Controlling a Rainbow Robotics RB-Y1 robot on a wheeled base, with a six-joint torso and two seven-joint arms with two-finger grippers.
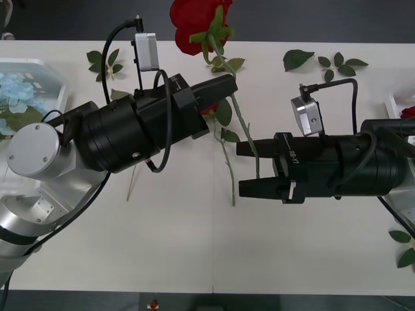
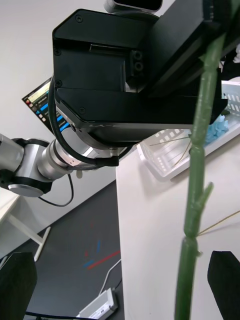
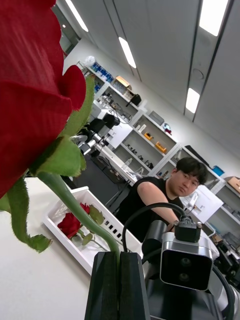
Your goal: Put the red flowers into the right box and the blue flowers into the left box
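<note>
My left gripper [image 1: 228, 84] is shut on the green stem of a red flower [image 1: 194, 23], held above the table with its bloom at the far edge. In the left wrist view the bloom [image 3: 30, 90] sits just beyond the shut fingers [image 3: 107, 285]. The stem [image 1: 249, 139] runs down between the fingers of my right gripper [image 1: 243, 170], which is open around it without touching; the right wrist view shows the stem [image 2: 197, 165] between the fingertips [image 2: 17, 285]. The left box [image 1: 55, 84] holds blue flowers [image 1: 19, 87]. The right box [image 1: 395, 103] holds a red flower [image 3: 70, 225].
A second red rose [image 1: 209, 110] lies on the table, half hidden under my left gripper, its stem [image 1: 228, 175] pointing toward me. Loose leaf sprigs [image 1: 104, 61] [image 1: 340, 65] lie along the far edge, more [image 1: 405, 246] at the right. A thin stick [image 1: 131, 184] lies under the left arm.
</note>
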